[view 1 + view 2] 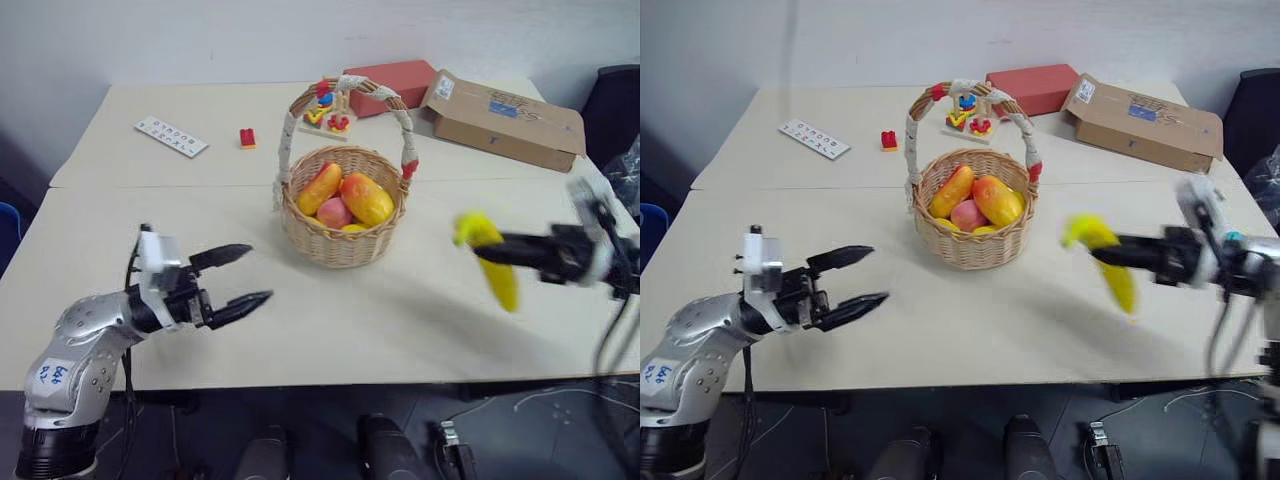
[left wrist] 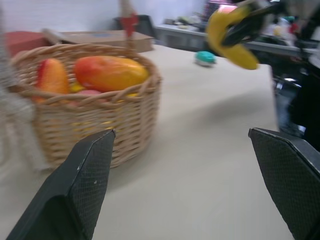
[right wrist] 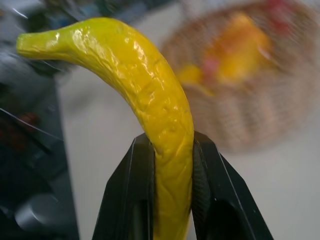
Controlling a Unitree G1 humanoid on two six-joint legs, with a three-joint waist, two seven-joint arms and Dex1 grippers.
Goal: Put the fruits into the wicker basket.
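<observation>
Our right claw point(image 3: 172, 165) is clamped on the banana point(image 3: 145, 100), aloft beside the wicker basket point(image 1: 343, 240); left claw point(image 1: 240, 278) gapes empty. The long banana may snag the basket's arched handle and tip it.

Right claw point(image 1: 1118, 254) grips banana point(image 1: 1102, 256) (above table point(image 1: 970, 320)) beside wicker basket point(image 1: 972, 240).

Handwritten blue marks, perhaps "64", on a white sticker point(image 1: 54, 375) stuck to the left arm behind the left gripper point(image 1: 238, 277). Rows of print, too small to read, on a white card point(image 1: 171, 137) beyond that gripper. Blue-printed label point(image 1: 503, 109), illegible, on the cardboard box point(image 1: 505, 121).
</observation>
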